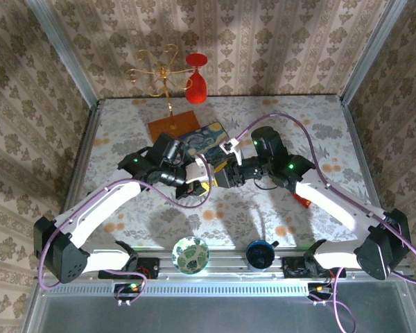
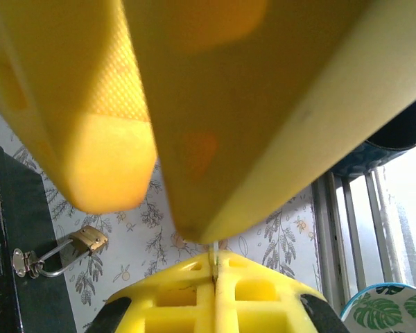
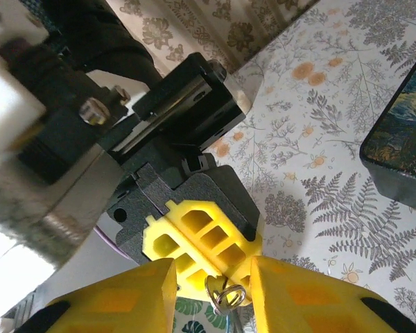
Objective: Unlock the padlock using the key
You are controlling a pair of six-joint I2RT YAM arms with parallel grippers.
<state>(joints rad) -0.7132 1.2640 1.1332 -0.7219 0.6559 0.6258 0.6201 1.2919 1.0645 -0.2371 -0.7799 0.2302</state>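
The padlock [image 2: 90,239], a small brassy body with a silvery shackle, hangs on the hasp of the dark painted box [image 2: 10,229] at the left of the left wrist view. My left gripper [image 2: 213,258] is shut on the key [image 2: 213,248], of which a thin edge pokes out between its yellow fingertips. In the right wrist view the key's head and ring [image 3: 225,297] stick out of the left gripper's fingertips [image 3: 201,239]. My right gripper [image 3: 213,291] straddles them with its jaws apart, not touching the key. From above, both grippers [image 1: 194,186] [image 1: 218,179] meet just in front of the blue box [image 1: 202,139].
A leaf-patterned bowl [image 1: 191,253] and a dark blue cup [image 1: 261,253] stand at the near edge between the arm bases. A red glass [image 1: 196,78] and a gold stand on a wooden base [image 1: 173,126] are at the back. Walls close in the table's sides.
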